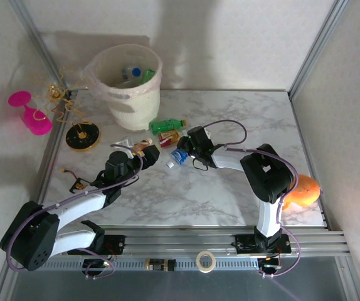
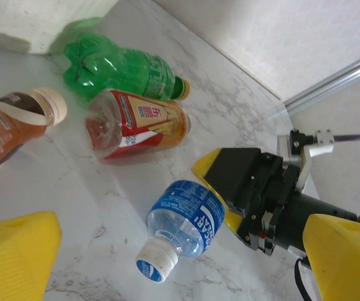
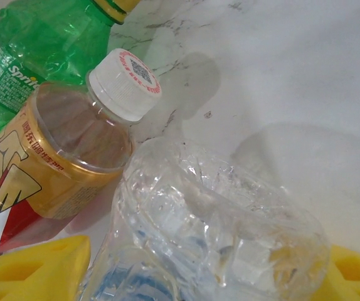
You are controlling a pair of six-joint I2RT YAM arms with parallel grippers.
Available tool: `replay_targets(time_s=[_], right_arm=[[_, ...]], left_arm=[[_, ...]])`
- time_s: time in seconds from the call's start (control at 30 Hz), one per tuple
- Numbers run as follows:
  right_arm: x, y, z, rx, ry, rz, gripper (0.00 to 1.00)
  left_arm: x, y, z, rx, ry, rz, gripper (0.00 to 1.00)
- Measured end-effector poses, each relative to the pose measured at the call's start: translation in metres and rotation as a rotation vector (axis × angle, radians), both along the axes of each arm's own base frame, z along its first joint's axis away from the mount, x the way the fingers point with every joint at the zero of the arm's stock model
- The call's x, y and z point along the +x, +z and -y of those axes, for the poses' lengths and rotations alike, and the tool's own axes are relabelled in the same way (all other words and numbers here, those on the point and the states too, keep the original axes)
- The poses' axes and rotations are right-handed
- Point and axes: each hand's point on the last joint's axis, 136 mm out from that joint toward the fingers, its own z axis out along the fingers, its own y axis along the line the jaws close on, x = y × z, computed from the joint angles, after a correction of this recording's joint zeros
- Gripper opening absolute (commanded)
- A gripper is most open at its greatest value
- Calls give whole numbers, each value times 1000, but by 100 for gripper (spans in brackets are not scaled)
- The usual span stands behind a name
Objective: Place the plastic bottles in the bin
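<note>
A clear bottle with a blue label [image 1: 179,157] [image 2: 189,222] lies on the marble, its white cap towards me. My right gripper [image 1: 185,150] [image 3: 208,276] is closed on the bottle, and its yellow fingers [image 3: 36,269] stand on either side of that bottle's crushed base [image 3: 224,232]. My left gripper [image 1: 147,150] [image 2: 180,266] is open above and to the left of the cap, holding nothing. Close by lie a green bottle [image 1: 167,125] [image 2: 120,66], a red-and-gold bottle [image 1: 167,137] [image 2: 136,125] and a copper-brown bottle [image 2: 4,128]. The cream bin [image 1: 128,84] at the back left holds several bottles.
A pink wine glass [image 1: 29,113] and a black-and-gold disc [image 1: 83,135] sit at the left edge. A round orange object [image 1: 304,191] lies to the right of the right arm. Metal frame posts border the table on both sides. A tape roll [image 1: 205,260] rests on the front rail.
</note>
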Motion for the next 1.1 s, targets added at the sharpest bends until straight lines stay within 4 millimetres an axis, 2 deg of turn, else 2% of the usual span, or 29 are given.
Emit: replay_targets(time_s=[0.1, 0.27, 0.5, 0.77, 0.9, 1.1], right_arm=[[1, 0, 1, -6, 12, 0, 78], [8, -4, -5, 0, 19, -9, 77], [14, -1, -12, 25, 38, 14, 58], [-5, 3, 6, 49, 61, 11, 52], [-17, 20, 10, 67, 97, 33, 51], [-30, 75, 8, 132, 170, 143, 52]], left_arm=[[-1, -1, 2, -1, -11, -3, 98], [-1, 2, 5, -9, -18, -1, 98], [-5, 4, 9, -9, -37, -3, 98], [-9, 6, 14, -17, -68, -4, 98], [-13, 6, 27, -35, -141, -1, 98], [-27, 6, 59, -64, -324, -7, 98]])
